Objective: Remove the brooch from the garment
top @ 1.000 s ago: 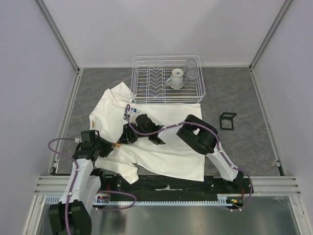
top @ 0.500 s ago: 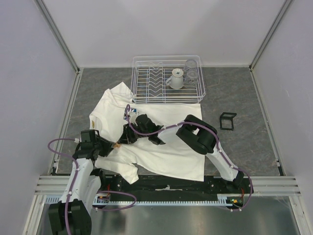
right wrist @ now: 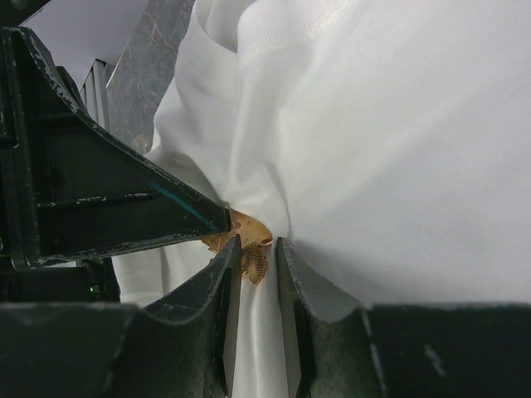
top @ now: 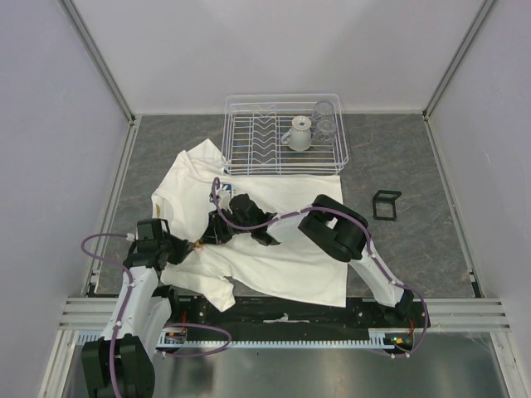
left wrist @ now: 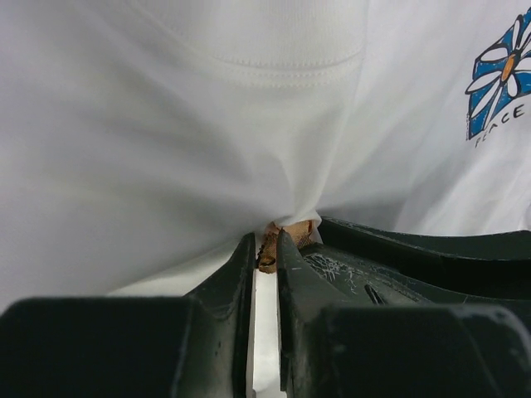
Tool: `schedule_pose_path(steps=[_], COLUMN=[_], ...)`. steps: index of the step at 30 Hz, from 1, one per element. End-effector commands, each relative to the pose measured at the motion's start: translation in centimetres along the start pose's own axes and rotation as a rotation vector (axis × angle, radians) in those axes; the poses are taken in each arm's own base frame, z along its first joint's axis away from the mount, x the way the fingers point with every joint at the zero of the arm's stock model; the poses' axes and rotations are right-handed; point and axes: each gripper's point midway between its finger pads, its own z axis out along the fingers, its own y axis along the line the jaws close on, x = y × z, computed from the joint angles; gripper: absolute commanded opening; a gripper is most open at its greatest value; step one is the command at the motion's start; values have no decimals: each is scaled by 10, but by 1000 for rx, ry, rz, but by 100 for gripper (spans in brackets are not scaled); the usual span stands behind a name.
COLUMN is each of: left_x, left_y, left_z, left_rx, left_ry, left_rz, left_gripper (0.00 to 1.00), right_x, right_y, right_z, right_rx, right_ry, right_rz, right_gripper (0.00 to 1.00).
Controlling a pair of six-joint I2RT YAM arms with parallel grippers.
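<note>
**Both arms at the brooch.** The brooch (top: 197, 245) sits on the near-left part of the white T-shirt (top: 278, 265), nearer than its blue daisy logo (top: 221, 197). The shirt lies spread on the desk (top: 415, 249), on the near side of the wire dish rack (top: 282, 137).

In the left wrist view we see the left tool (left wrist: 265, 249) pressed almost together, pinching the brooch's edge at its very tips. In the right wrist view the right tool (right wrist: 259, 253) stands narrowly either side of the orange lower lobe and the gathered cloth. We cannot tell whether it presses them.

We judge the step to be the pull-off. It is done well by anchoring the cloth firmly, drawing the brooch off slowly along its pin, and stopping if the fabric tents.
</note>
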Motion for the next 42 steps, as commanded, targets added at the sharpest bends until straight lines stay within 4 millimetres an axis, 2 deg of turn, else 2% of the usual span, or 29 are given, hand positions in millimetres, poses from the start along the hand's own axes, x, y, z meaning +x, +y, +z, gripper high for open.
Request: schedule_pose_path(steps=[1, 5, 6, 17, 19, 21, 22, 24, 29, 32, 39, 42], left_x=[-13, -14, -15, -21, -20, -20, -18, -16, -13, -16, -18, -20], left_y=[-12, -12, -12, -16, -14, -13, -11, -12, -10, -9, -12, -14], left_z=[-3, -3, -3, -5, -6, -7, -7, -6, -6, -5, -2, -2], left_rx=[30, 30, 30, 55, 45, 29, 18, 16, 11, 20, 57, 64], left_ry=[-49, -54, -56, -93, -90, -86, -73, -59, -50, -68, -89, -99], left_rz=[34, 45, 48, 116, 94, 57, 50, 42, 36, 40, 82, 114], left_gripper=[14, 10, 2, 2, 14, 33, 37, 42, 42, 38, 12, 5], right_x=[-2, 0, -1, 2, 2, 3, 4, 3, 3, 4, 4, 2], right_y=[14, 14, 14, 13, 13, 13, 12, 13, 11, 13, 14, 14], right_z=[9, 9, 9, 10, 10, 10, 10, 10, 9, 10, 10, 10], right_rx=[-48, -48, -49, -46, -44, -44, -43, -43, -38, -40, -41, -40], right_ry=[-5, 0, -1, 7, 8, 9, 14, 12, 13, 15, 16, 15], right_rz=[-27, -27, -28, -28, -28, -28, -30, -30, -32, -36, -39, -38], right_gripper=[31, 30, 30, 30, 30, 30, 30, 30, 30, 30, 30, 31])
